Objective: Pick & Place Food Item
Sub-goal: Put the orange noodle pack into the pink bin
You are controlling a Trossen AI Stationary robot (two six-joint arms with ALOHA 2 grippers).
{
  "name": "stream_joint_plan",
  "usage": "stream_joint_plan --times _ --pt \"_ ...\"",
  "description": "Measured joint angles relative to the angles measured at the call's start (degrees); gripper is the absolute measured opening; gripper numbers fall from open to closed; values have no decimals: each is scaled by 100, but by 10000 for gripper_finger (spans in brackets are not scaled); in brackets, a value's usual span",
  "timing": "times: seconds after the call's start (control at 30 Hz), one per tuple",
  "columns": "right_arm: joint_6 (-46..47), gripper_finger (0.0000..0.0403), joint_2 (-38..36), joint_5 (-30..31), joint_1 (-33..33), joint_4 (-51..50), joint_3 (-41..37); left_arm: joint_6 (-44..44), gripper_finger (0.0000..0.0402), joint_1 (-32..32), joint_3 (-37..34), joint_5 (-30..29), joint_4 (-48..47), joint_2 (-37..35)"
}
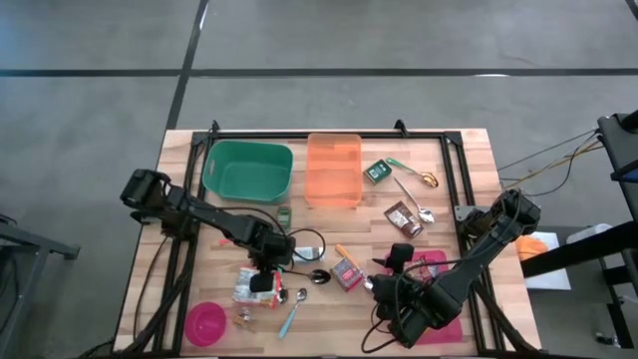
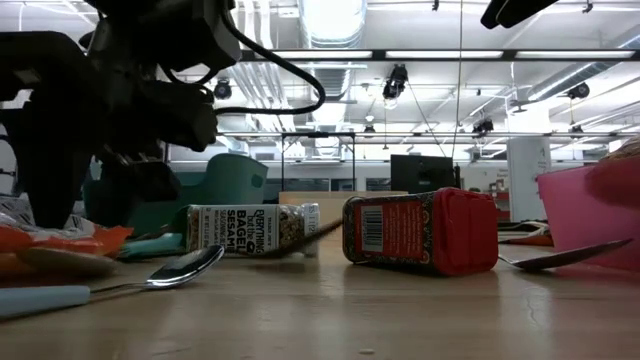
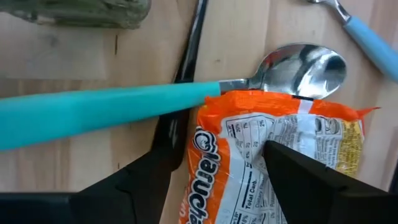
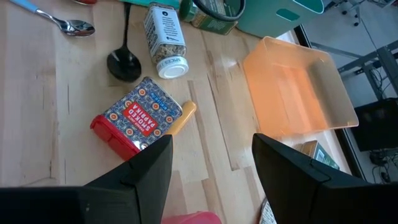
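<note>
Two arms work at the wooden table (image 1: 469, 150). The left gripper (image 1: 265, 284) hangs low over the orange noodle packet (image 3: 273, 155) near the table's front edge, with its two fingers (image 3: 305, 180) set apart – one beside the packet's edge, the other over its printed face, though whether they actually press it cannot be told. The packet lies flat, with the bowl of a teal-handled spoon (image 3: 112, 109) just beyond its end.

The right gripper (image 1: 399, 261) hovers above the front right part of the table, fingers apart and holding nothing. Below it in the right wrist view lie one red paprika tin (image 4: 140, 118), one sesame seasoning jar (image 4: 165, 40) on its side and one black spoon (image 4: 124, 62).

Two bins stand side by side at the back: one green bin (image 1: 247, 172) and one orange bin (image 1: 333, 170) – both look empty from above. There are two pink things near the front edge: a round pink bowl (image 1: 205, 322) at the left and a pink tray (image 1: 439, 299) under the right arm. One light-blue-handled spoon (image 1: 291, 314) lies near the packet. Right of the orange bin lie a green box (image 1: 377, 172), a brown packet (image 1: 403, 217) and a metal spoon (image 1: 415, 199).
</note>
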Motion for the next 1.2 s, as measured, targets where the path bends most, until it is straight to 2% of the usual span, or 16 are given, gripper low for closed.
stream_joint_plan --times 0.1,0.17,0.47,0.57,0.87,1.2 --pt "-2 219 0 0 0 2 0 -34 245 -4 -8 114 31 -14" --pt "-2 219 0 1 0 2 0 -86 222 -7 -18 131 31 -29" --pt "-1 219 0 1 0 16 0 -110 53 -7 -24 144 29 -37" --pt "0 219 0 0 1 17 -4 -117 10 -7 -24 144 29 -39" --pt "1 219 0 2 0 55 -4 -482 1 -7 -24 346 4 -75" --pt "270 219 0 0 -30 440 -4 -833 0 -13 -24 375 7 -666"
